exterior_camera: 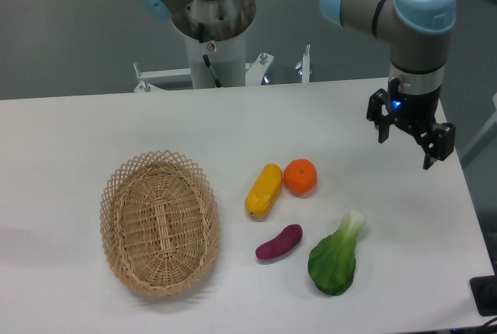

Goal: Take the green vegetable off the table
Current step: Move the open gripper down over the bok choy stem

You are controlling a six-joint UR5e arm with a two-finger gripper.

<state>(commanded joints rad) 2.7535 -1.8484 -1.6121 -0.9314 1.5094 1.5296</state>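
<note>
Green vegetable (335, 257) lying on the table (78, 132) near the front right, stalk up-right, fully visible, beside purple piece (279, 242). Above, well apart: gripper (405, 140), fingers spread wide, holding nothing, touching nothing.

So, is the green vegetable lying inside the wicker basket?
No, the green vegetable lies on the bare table, far to the right of the basket.
</note>
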